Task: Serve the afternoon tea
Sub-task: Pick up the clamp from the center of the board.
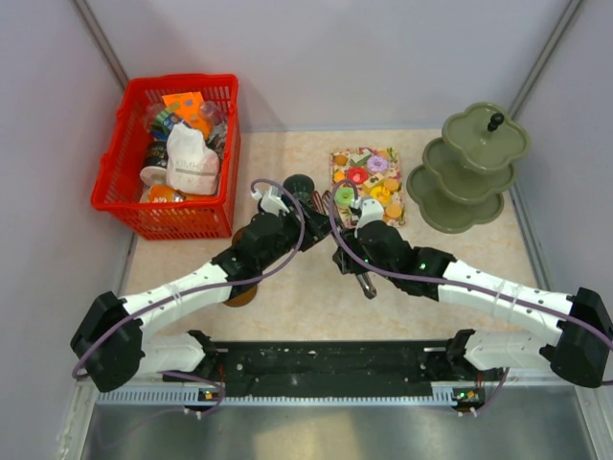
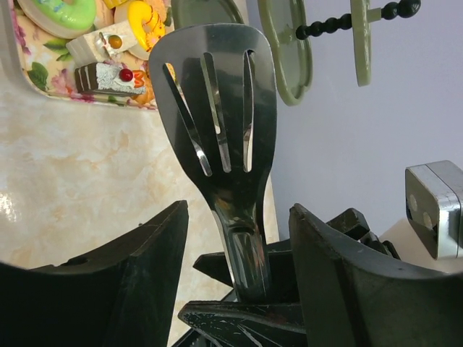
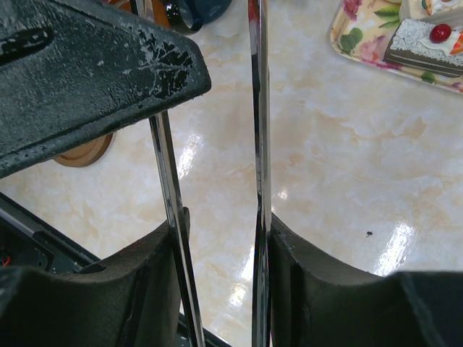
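Marble counter (image 1: 306, 297), pastries (image 1: 366, 177) at 12 o'clock; right end effector (image 3: 221, 246) pinching tongs (image 3: 258, 144); left end effector (image 2: 237, 210) spread astride blade (image 2: 213, 43). Risk: off-centre left closure levers tongs loose.

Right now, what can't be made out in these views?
Top external: brown saucer mostly hidden under the left arm.
Right wrist: navy mug cut off by the top edge.
Left wrist: lower end of the tongs lost among dark parts.
Top external: red basket contents too jumbled.
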